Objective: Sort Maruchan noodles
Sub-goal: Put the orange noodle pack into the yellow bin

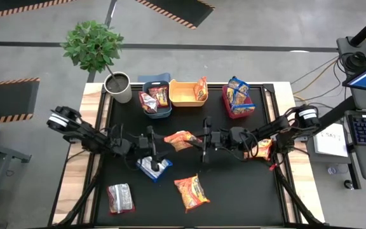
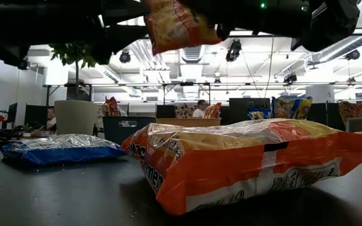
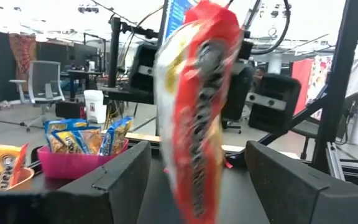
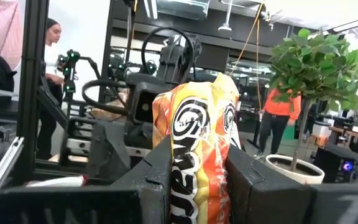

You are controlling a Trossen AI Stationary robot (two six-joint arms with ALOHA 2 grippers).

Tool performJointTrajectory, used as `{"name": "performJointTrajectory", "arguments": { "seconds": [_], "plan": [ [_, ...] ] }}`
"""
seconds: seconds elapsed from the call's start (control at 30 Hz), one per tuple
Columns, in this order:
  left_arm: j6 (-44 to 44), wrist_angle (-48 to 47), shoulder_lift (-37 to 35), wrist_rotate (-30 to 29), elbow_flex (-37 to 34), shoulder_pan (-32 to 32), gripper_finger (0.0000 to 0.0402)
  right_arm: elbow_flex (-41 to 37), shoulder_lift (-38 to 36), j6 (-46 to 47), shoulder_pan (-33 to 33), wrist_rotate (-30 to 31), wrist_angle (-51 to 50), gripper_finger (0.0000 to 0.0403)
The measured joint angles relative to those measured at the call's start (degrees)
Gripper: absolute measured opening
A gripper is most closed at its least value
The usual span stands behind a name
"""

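An orange noodle packet (image 1: 180, 140) was held aloft over mid-table, clamped between the right gripper (image 1: 203, 141) fingers. The left gripper (image 1: 151, 144) stood spread wide just beside it, holding nothing. Step judged: handover under way from the right arm. Next move calls for the left gripper to take it.

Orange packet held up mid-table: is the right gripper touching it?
Touching. The right wrist view shows the right gripper with both fingers pressed against the orange packet between them.
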Motion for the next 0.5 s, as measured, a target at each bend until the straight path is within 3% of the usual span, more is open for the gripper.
{"name": "performJointTrajectory", "arguments": {
  "seconds": [0.27,0.5],
  "plan": [
    [3.34,5.47,6.97,0.55,4.49,0.19,0.0233,0.31,2.01,0.28,0.02,-0.18,0.39,0.0077],
    [2.84,6.11,7.96,-1.80,4.81,0.35,0.0232,0.99,2.23,0.05,0.02,-0.33,0.17,0.0076]
  ]
}}
